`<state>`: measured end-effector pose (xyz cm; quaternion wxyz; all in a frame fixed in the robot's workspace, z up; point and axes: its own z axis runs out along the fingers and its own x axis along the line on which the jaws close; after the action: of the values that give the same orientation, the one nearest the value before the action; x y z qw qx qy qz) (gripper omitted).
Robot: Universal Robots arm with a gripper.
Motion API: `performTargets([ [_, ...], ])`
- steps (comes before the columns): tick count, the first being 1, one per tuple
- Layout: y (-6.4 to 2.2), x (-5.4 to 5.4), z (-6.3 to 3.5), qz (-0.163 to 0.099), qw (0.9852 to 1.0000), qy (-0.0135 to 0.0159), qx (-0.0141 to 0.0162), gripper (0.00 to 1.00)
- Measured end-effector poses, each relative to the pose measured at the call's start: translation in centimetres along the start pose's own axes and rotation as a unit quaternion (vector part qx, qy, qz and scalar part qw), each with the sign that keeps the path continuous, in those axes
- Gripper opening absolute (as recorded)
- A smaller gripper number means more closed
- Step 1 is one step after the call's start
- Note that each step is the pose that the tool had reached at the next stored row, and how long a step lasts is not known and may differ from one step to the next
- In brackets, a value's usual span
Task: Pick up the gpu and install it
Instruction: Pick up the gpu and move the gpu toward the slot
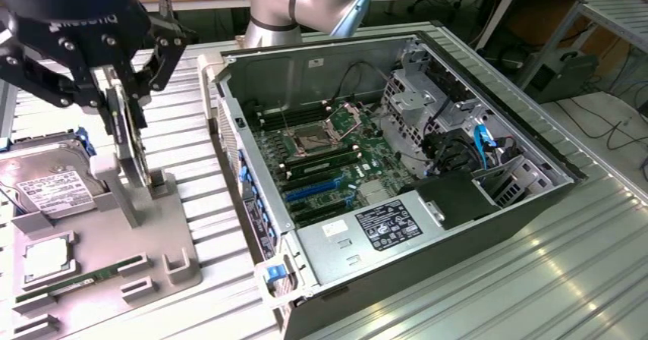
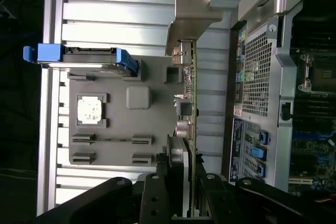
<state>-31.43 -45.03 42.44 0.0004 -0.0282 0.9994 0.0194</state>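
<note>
The gpu (image 1: pixel 132 146) stands on edge, a thin dark card with its lower end at the upright posts of a grey holder tray (image 1: pixel 111 241). My gripper (image 1: pixel 120 101) reaches down over its upper part, black fingers pressed against both faces, shut on the card. In the wrist view the gpu (image 2: pixel 190 98) runs edge-on away from the gripper (image 2: pixel 184 179), with its silvery bracket (image 2: pixel 184 24) at the far end. Whether the card is lifted clear of the holder I cannot tell. The open computer case (image 1: pixel 547 154) lies to the exterior view's right, motherboard (image 1: pixel 324 158) and blue slots (image 1: pixel 309 192) exposed.
On the holder tray (image 2: pixel 121 145) a hard drive (image 1: pixel 45 184) with a white label leans in blue rails, with a square processor chip (image 1: pixel 45 258) and a green RAM stick (image 1: pixel 81 279) nearby. The case's side wall (image 1: pixel 238 150) rises close beside the tray. The table is ribbed aluminium.
</note>
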Motion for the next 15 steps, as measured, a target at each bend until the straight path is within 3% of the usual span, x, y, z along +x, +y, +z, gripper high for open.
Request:
performTargets([
  [4, 0.07, 0.0, -1.82, 0.0, 1.0, 0.0, 0.0, 0.28],
  [11, 0.08, -0.1, -2.0, 0.016, 0.9999, -0.0005, 0.0001, 0.28],
  [15, 0.01, -1.1, -1.98, 0.016, 0.9999, -0.0006, 0.0, 0.28],
])
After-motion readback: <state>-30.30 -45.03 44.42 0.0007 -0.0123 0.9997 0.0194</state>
